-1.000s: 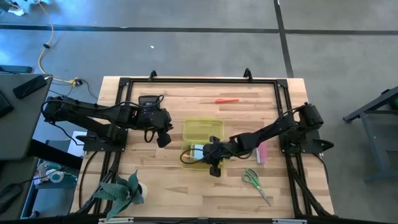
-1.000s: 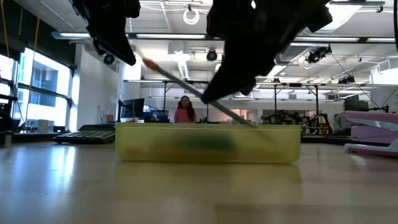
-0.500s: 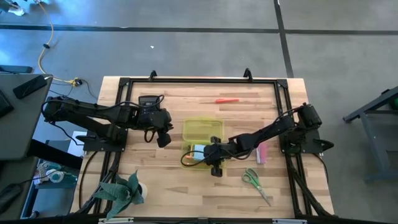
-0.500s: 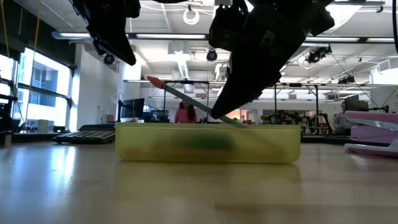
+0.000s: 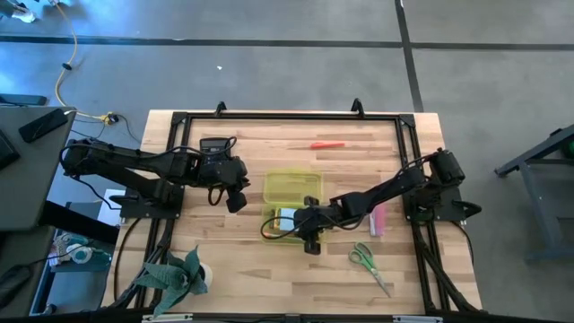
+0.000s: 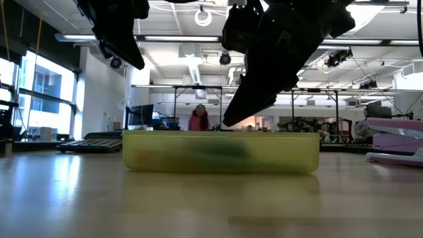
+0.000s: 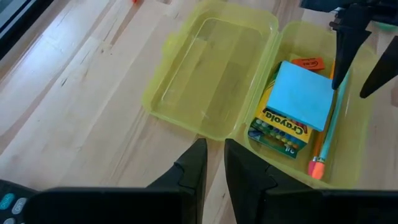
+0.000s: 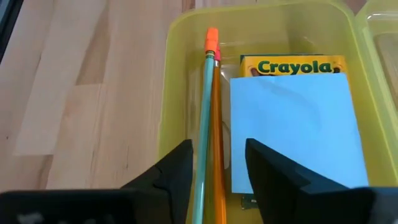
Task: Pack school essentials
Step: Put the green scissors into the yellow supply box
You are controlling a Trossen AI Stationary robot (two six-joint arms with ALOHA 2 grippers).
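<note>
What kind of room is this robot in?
It looks like a robot lab or workshop. Two robot arms are fixed to a wooden table on a bare concrete floor, and behind it are metal frames, ceiling lights and a person.

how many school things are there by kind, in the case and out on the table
In the yellow-green case:
crayon box: 1
blue sticky-note pad: 1
pencils: 2
orange item, kind unclear: 1

On the table:
green-handled scissors: 1
calculator: 1
pink item, kind unclear: 1

Total: 8
</note>
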